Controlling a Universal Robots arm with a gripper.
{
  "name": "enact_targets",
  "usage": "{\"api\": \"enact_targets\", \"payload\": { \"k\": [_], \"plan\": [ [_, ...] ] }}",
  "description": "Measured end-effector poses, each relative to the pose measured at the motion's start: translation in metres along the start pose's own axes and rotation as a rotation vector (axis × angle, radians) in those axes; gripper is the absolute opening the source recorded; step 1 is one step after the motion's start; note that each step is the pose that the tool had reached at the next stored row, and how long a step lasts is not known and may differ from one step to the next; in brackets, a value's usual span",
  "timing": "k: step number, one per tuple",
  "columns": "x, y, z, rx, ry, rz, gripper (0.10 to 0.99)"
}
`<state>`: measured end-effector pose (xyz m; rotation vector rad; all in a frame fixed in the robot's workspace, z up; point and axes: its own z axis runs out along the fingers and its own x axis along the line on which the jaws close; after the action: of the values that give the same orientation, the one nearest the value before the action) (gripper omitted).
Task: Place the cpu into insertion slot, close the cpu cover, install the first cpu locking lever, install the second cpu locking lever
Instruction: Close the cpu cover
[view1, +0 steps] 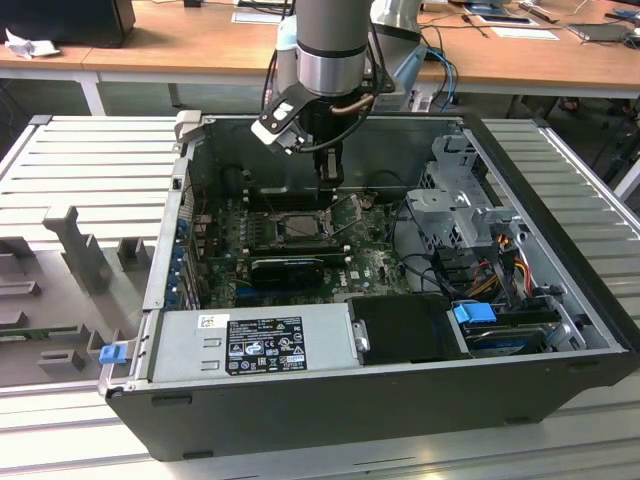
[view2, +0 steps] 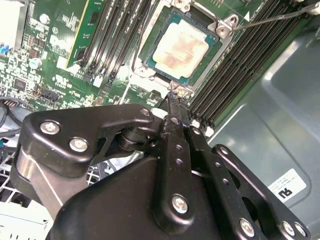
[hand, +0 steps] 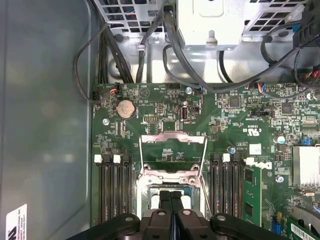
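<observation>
Your tool (view2: 173, 97) has its fingers pressed together with nothing visible between them. The joined tip is hovering clear above the insertion slot (view2: 135, 75), touching nothing. Shut like this it acts as a single narrow probe, which I judge is better for nudging thin metal parts than for gripping a chip.

The cpu (view2: 180, 47) lies flat in the slot, pale top up and square to the rim, so the first step looks done. The cpu cover (hand: 173, 136) stands swung open and clear of the slot, leaving the chip bare. Green circuit board (hand: 150, 105) shows through its cut-out. One locking lever (view2: 270, 19) juts out as a thin wire from a corner of the slot, probably released so the cover can move freely.

In the exterior view the arm reaches straight down into the computer case (view1: 400, 400), at the far edge of the slot.
</observation>
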<state>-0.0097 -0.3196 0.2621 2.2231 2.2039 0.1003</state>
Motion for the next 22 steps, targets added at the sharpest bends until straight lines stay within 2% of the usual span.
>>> {"api": "enact_targets", "payload": {
  "k": [3, 22],
  "plan": [
    [0.0004, 0.0004, -0.0052, 0.000, 0.0001, 0.000, 0.106],
    [0.0027, 0.0091, -0.0175, 0.000, 0.0003, 0.000, 0.106]
  ]
}}
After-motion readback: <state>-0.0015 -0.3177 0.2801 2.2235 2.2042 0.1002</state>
